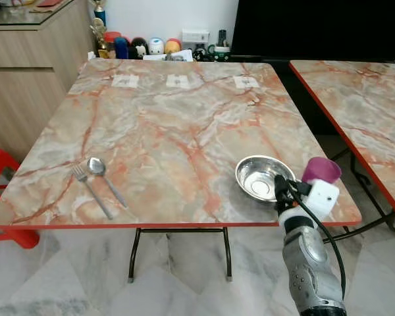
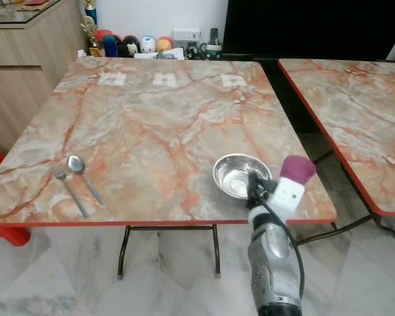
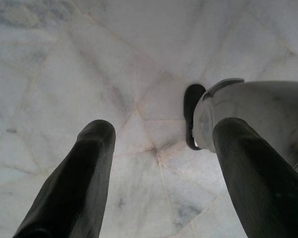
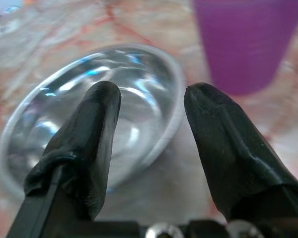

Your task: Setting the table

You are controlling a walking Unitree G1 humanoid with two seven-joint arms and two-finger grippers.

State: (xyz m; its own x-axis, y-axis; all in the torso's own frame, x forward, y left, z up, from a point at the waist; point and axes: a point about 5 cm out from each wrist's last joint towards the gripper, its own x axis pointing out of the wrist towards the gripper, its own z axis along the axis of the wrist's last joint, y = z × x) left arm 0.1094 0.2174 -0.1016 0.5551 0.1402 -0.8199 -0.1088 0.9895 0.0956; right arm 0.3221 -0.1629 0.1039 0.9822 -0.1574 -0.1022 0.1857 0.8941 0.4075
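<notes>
A steel bowl [image 1: 260,176] sits near the front right corner of the marble table [image 1: 171,125]. A purple cup [image 1: 321,170] stands just right of it, partly hidden by my right wrist. My right gripper [image 1: 280,187] hovers open over the bowl's near right rim [image 4: 64,89], its fingers apart with nothing held; the cup [image 4: 241,39] lies just beyond them. A fork [image 1: 91,191] and a spoon [image 1: 99,170] lie side by side at the front left. My left gripper [image 3: 159,134] hangs open over the floor.
A second marble table [image 1: 362,105] stands to the right across a narrow gap. A red stool [image 1: 0,178] and a wooden cabinet [image 1: 26,72] are on the left. Small figurines [image 1: 138,46] line the far wall. Three white labels [image 1: 178,81] lie along the table's far side.
</notes>
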